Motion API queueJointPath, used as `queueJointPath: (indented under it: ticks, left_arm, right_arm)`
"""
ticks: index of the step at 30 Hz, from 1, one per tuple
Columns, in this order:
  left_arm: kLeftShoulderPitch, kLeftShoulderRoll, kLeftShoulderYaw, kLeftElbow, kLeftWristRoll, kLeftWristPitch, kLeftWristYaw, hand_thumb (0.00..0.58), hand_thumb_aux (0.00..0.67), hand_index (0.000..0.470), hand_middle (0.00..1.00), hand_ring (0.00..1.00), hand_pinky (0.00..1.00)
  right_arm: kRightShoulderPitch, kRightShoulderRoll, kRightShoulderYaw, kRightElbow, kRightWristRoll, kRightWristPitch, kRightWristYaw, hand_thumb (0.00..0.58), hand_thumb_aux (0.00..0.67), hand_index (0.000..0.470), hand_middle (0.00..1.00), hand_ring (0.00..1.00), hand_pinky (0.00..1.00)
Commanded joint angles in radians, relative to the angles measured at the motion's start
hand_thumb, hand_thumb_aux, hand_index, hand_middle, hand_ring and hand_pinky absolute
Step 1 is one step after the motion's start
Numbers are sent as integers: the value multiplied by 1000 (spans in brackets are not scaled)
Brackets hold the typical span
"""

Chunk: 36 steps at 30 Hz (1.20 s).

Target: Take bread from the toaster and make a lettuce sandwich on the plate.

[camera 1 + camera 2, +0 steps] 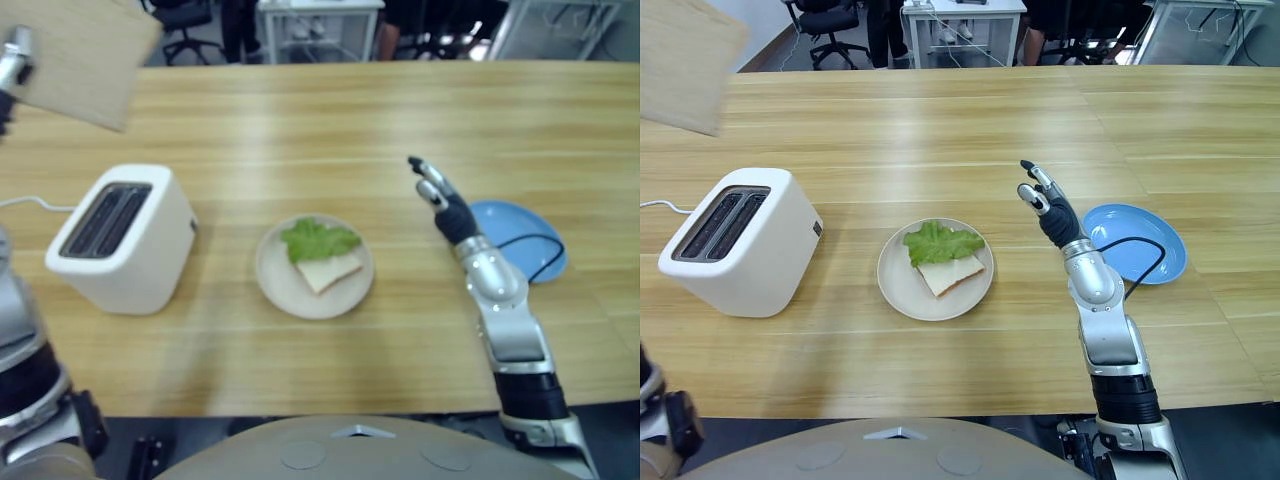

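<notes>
I read this as the closing step: my left robot hand [10, 62] grips a slice of bread [80, 55] high over the far left corner of the tabletop [940, 130], well apart from the plate [895, 290]. The plate sits just right of the white toaster [735, 240], whose slots look empty from above. It carries the lower slice [955, 273] with a lettuce leaf [940, 242] covering its far half. My right robot hand [1045, 200] is open with its fingers stretched out, holding nothing, above the wood between the plate and a blue plate [1160, 225]. Next I would bring the held slice down and rightward, level it, and lay it squarely over the lettuce.
</notes>
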Motion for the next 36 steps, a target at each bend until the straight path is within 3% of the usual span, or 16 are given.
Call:
queueJointPath:
  ticks: [1,6,13,22,31,36]
  left_arm:
    - [-17,-98,-239,173,-71,31,-104,580,670,460,1000,1000,1000]
    - [-64,-186,-414,521,-61,-21,-200,580,670,460,1000,1000,1000]
    - [-78,-257,-575,788,-15,-99,-278,580,670,460,1000,1000,1000]
    - [-176,-319,-612,1106,7,-225,-312,580,670,460,1000,1000,1000]
    - [-259,-326,-635,1310,87,-339,-287,580,670,460,1000,1000,1000]
    - [-276,-302,-682,1385,158,-340,-306,580,670,460,1000,1000,1000]
  right_arm:
    - [-13,-2,-53,37,33,-17,-21,0,0,0,0,0,0]
    - [-15,-13,-87,65,52,-37,-30,0,0,0,0,0,0]
    - [-8,-2,-69,88,47,-51,-29,0,0,0,0,0,0]
    - [-15,16,-23,109,23,-58,-31,0,0,0,0,0,0]
    - [10,-1,256,115,-244,-165,-43,0,0,0,0,0,0]
    - [15,-34,361,103,-367,-210,-34,0,0,0,0,0,0]
